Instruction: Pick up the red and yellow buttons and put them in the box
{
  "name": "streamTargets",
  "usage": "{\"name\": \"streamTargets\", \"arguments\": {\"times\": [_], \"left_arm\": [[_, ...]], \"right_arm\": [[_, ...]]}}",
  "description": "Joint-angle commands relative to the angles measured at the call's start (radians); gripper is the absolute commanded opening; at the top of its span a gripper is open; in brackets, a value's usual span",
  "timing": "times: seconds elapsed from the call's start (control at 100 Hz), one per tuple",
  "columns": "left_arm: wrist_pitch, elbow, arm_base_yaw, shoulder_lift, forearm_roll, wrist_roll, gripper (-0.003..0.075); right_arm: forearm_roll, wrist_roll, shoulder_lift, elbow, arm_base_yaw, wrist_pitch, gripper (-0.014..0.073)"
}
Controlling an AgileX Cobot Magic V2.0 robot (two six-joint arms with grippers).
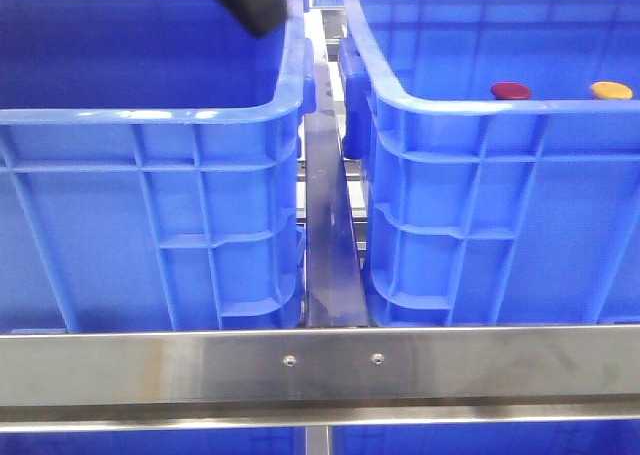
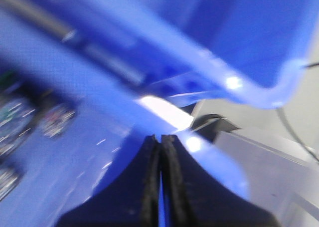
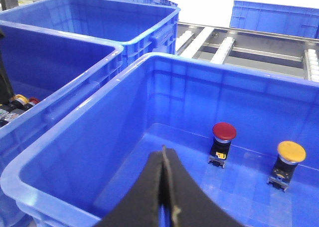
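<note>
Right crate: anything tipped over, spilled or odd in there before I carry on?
Nothing stands out. The red button and yellow button both stand upright on their bases, apart from each other, on the floor of the right crate. No spill or damage is visible there.

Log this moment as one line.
left hand shut, empty | right hand shut, empty | red button, yellow button upright in right crate

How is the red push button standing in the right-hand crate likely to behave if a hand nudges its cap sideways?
The red button would probably tip: its wide domed cap sits above a narrower black base. The glossy dome looks slippery, so gripping the body may hold better. Once on its side it might roll in a short arc on the crate floor.
</note>
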Motion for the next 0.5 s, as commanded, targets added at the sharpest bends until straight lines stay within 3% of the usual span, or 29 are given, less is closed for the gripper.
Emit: {"name": "streamTargets", "arguments": {"times": [0.0, 0.26, 0.49], "left_arm": [[-0.057, -0.032, -0.006, -0.077, 0.103, -0.142, -0.0020], [-0.130, 0.032, -0.006, -0.143, 0.291, -0.362, -0.0020], [-0.216, 0.141, -0.006, -0.218, 0.413, -0.478, -0.0020]], "right_arm": [[0.045, -0.006, -0.002, -0.026, -0.004, 0.034, -0.0069], [0.045, -0.006, -0.002, -0.026, -0.004, 0.034, -0.0069], [0.045, -0.006, -0.002, -0.026, -0.004, 0.034, -0.0069]]}}
